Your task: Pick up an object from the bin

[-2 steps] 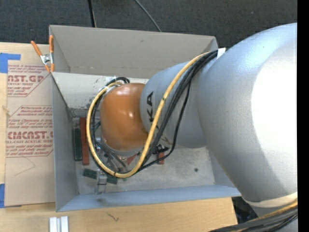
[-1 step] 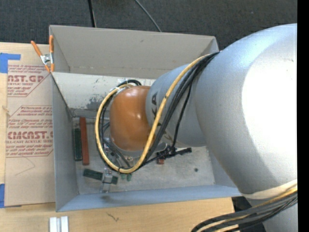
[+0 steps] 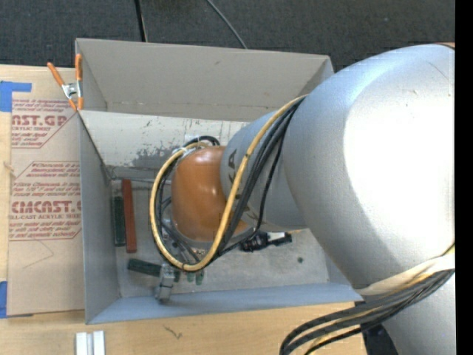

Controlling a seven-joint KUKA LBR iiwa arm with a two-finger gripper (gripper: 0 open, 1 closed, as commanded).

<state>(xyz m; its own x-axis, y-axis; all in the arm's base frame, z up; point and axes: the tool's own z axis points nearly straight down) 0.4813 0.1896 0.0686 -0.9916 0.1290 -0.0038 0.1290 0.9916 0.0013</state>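
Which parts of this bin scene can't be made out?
1. Middle and right of the bin floor, camera view: covered by the arm and its orange cover.
2. Whatever lies beneath the cover: hidden by it and the cables.
3. Dark thing by the front wall: too small to name.

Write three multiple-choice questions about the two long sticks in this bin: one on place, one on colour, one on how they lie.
1. Where in the bin do the sticks lie? A by the view's left wall; B by the right wall; C on the rim.
2. What colour is the stick beside the dark green stick? A yellow; B red-brown; C white.
3. How do they lie? A crossed; B upright; C flat, side by side.
1 A: both lie along that wall. 2 B: the red-brown stick lies next to it. 3 C: they are parallel on the floor.
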